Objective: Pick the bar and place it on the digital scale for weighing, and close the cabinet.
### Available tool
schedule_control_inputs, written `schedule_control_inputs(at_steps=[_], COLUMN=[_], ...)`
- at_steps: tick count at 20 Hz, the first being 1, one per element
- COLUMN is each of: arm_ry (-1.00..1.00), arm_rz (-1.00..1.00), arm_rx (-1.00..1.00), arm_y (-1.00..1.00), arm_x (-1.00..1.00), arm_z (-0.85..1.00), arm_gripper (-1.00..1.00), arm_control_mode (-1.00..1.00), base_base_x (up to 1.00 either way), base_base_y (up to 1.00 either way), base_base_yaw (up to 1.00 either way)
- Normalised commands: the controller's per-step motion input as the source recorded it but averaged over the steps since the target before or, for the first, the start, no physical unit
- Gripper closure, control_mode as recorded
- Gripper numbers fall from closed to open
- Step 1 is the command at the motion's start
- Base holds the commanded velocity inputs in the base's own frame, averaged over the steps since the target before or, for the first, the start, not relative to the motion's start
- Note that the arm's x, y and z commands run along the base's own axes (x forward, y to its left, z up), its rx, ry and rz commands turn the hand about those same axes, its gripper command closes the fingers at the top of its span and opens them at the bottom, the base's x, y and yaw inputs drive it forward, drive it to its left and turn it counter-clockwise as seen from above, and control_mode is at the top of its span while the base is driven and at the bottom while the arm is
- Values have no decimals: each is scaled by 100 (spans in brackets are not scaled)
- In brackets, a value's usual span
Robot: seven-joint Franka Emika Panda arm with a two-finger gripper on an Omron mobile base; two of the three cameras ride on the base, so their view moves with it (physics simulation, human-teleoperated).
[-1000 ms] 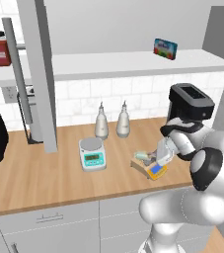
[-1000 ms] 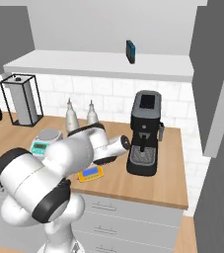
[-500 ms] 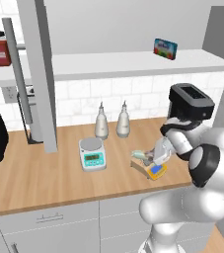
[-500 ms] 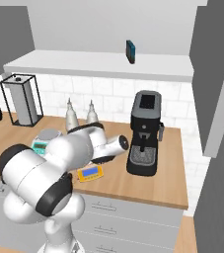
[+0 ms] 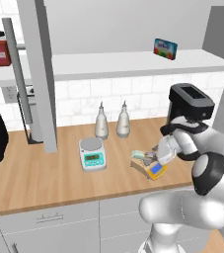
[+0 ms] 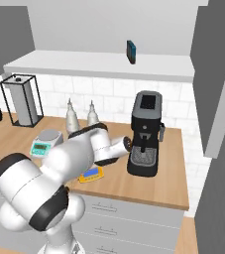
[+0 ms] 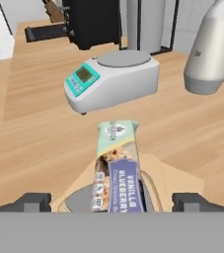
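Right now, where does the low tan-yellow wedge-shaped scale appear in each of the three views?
Left base view: tan-yellow scale right of centre, near the counter's front edge, beside the gripper.
Right base view: left of centre, partly behind the arm.
Hand view: bottom centre, under the mint-green bar.
Shared landmark: white round-plate scale.

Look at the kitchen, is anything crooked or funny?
The bar lies on the tan digital scale, sticking out past its plate, between the open hand. The cabinet door also hangs open over the counter.
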Motion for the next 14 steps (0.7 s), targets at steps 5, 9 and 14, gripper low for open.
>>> schedule_control_inputs(at_steps=[5,9,14], arm_ry=[-39,-46,-66], arm_rz=[0,0,-2], arm_rx=[5,10,7], arm_y=[-11,-23,-18], arm_x=[-54,-59,-62], arm_z=[57,73,61], arm_gripper=[-100,-100,-100], arm_control_mode=[-100,-100,-100], base_base_x=[0,0,0], base_base_y=[0,0,0], base_base_yaw=[0,0,0])
